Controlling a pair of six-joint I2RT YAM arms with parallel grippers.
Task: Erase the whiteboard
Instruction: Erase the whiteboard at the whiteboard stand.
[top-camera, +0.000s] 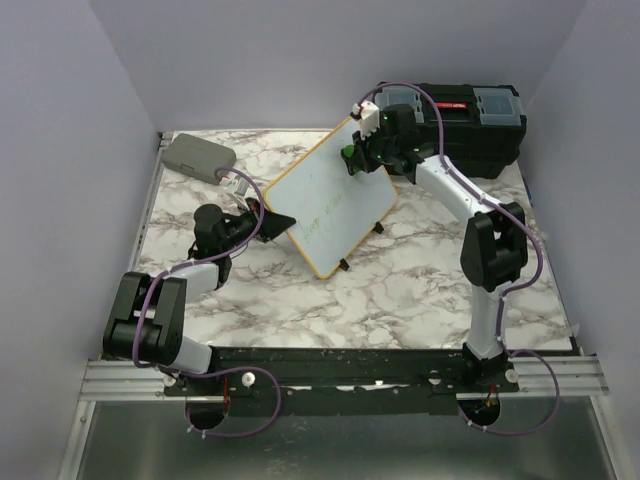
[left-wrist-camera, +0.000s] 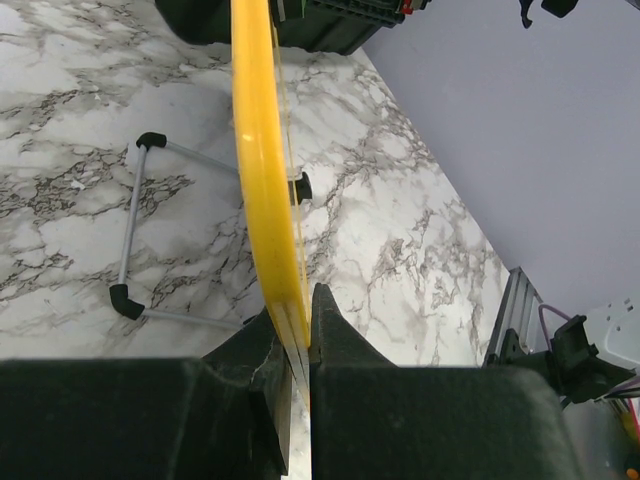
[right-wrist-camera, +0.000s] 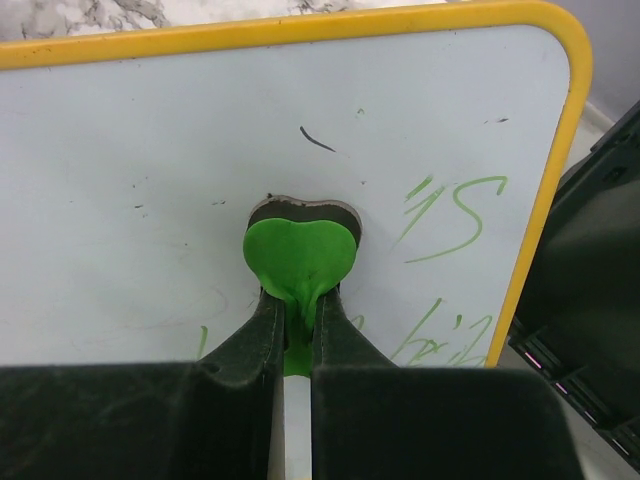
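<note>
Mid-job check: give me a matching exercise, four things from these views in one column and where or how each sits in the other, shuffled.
Things:
1. whiteboard
2. green eraser
3. grey case
4. black toolbox

Places or states:
A. far right corner of the table
B. pinched in the right gripper, against the white writing surface
C. far left corner of the table
D. propped at a slant, yellow frame edge clamped by the left gripper

Pairs: 1-D, 2-B, 3-C, 4-A.
</note>
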